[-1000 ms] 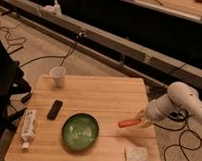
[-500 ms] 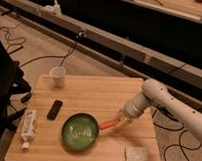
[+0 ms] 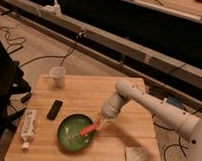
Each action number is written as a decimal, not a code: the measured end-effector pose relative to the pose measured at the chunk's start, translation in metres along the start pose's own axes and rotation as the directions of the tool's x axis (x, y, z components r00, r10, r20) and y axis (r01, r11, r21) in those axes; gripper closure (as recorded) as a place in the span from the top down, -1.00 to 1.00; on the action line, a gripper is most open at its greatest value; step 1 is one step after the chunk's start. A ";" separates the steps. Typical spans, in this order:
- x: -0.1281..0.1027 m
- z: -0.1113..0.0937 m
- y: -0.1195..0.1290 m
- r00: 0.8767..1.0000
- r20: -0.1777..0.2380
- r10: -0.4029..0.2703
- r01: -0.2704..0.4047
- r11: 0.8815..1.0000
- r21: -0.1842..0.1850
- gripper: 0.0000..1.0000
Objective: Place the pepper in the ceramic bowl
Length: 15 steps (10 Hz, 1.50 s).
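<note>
The claw is found at the right rim of the ceramic bowl, at the end of the white arm that reaches in from the right; it is still gripping the pepper. The pepper is seen over the bowl's right inner side, its stem end at the claw and its tip pointing into the dish; contact with the glaze cannot be confirmed. Compared with half a second ago, the pepper has been carried from just outside the rim to within the bowl's outline, and a second ago it was well to the right over the bare surface. The transfer is therefore judged nearly complete, with only release and withdrawal outstanding. Noted elsewhere on the surface: a white cup, a dark remote-like object, a white tube and a sponge pad, all apart from the bowl
</note>
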 end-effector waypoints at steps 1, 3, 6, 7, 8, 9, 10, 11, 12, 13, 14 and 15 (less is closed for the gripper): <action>-0.005 0.001 -0.004 1.000 -0.010 -0.016 0.015 1.000 -0.004 -0.62; -0.017 0.001 -0.011 0.999 -0.027 -0.043 0.043 0.999 -0.005 -0.62; -0.032 0.003 -0.012 0.997 -0.029 -0.070 0.070 0.997 -0.011 -0.56; -0.039 0.007 -0.009 0.996 -0.025 -0.082 0.081 0.996 -0.020 -0.39; -0.047 0.010 -0.007 0.995 -0.020 -0.096 0.095 0.995 -0.030 -0.20; -0.056 0.015 -0.004 0.993 -0.013 -0.114 0.113 0.993 -0.044 0.01; -0.065 0.020 -0.003 0.991 -0.006 -0.131 0.130 0.990 -0.056 0.21; -0.065 0.019 -0.003 0.991 -0.006 -0.131 0.130 0.990 -0.056 0.26; -0.065 0.019 -0.003 0.991 -0.006 -0.131 0.131 0.990 -0.055 0.26; -0.064 0.018 -0.003 0.992 -0.006 -0.130 0.129 0.990 -0.055 0.26; -0.065 0.019 -0.003 0.991 -0.006 -0.132 0.132 0.990 -0.057 0.26; -0.065 0.019 -0.003 0.991 -0.006 -0.133 0.132 0.990 -0.057 0.26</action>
